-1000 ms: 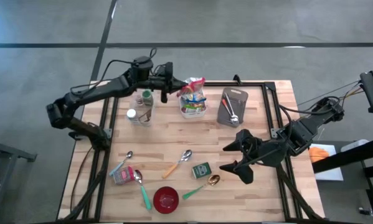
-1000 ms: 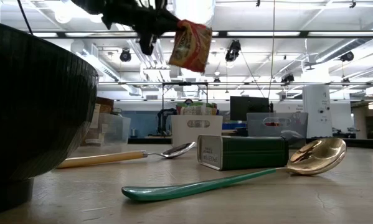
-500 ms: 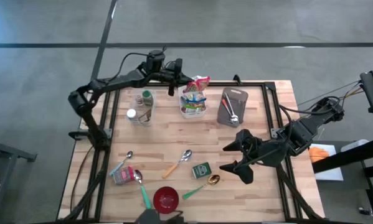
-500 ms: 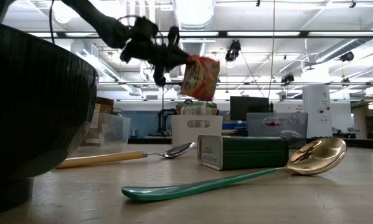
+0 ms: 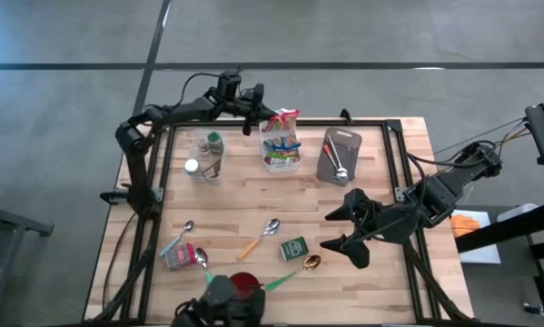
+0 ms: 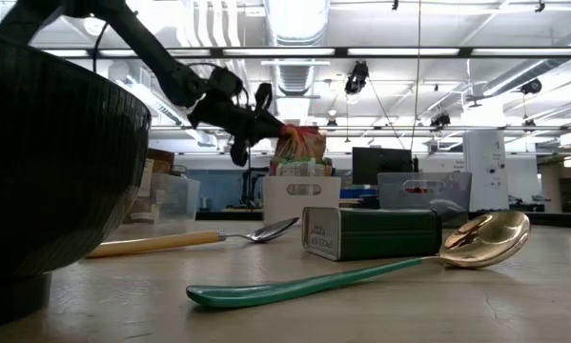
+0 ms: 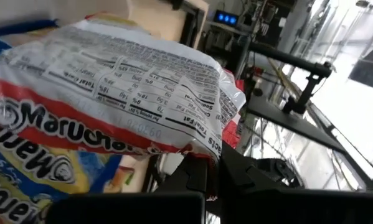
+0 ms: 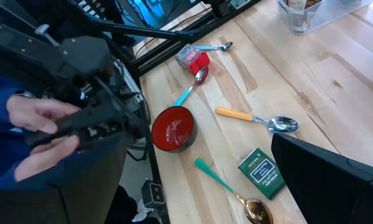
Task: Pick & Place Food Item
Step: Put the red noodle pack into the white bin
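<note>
I read this as the placing step: the left gripper (image 5: 258,113), near the top of the overhead frame just left of centre, is clamped fully shut on one edge of the ramen packet (image 5: 281,121), and the packet hangs directly over the clear food bin (image 5: 281,160) at the far side of the table (image 5: 371,177). In the low view the packet (image 6: 299,143) sits right above the bin's contents (whether it already touches them I can't tell from here). The left wrist view is filled by the packet's label, pinched close to the camera. My next move, as I judge it, is to lower it a little more and let the fingers part so it drops into the bin rather than over its rim. Further right, the right gripper (image 5: 343,229) waits above the table's right side, fingers spread wide and holding nothing.
</note>
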You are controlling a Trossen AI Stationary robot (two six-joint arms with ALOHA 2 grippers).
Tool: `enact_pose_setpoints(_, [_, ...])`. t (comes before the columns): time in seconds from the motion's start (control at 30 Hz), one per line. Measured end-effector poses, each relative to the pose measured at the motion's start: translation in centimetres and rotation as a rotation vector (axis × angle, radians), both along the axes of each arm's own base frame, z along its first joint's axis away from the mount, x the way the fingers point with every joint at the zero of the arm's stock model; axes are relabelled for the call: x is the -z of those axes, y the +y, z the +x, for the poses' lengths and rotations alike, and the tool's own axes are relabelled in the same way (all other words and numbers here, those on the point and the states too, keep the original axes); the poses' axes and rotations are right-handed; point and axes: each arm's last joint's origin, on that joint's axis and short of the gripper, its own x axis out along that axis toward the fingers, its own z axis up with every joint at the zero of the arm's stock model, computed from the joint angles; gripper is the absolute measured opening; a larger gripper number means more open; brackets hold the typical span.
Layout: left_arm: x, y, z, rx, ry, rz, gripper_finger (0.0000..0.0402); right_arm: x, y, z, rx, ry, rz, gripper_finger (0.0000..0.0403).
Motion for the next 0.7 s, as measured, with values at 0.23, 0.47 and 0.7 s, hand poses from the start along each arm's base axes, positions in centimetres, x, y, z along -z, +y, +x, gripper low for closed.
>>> enact_pose_setpoints(0.23, [2.1,0.4,0.8,0.046,-0.017,-0.043,0.0000,0.0,0.0,0.0,0.000,0.000,0.000,0.0398])
enact_pose_setpoints(0.47, [2.8,0.4,0.5,0.037,0.022,-0.083,0.0000,0.0,0.0,0.0,0.000,0.000,0.000,0.0398])
enact_pose_setpoints(0.7, [4.3,-0.3,-0.3,0.015,0.166,-0.254,0.0001,0.0,0.0,0.0,0.000,0.000,0.000,0.0398])
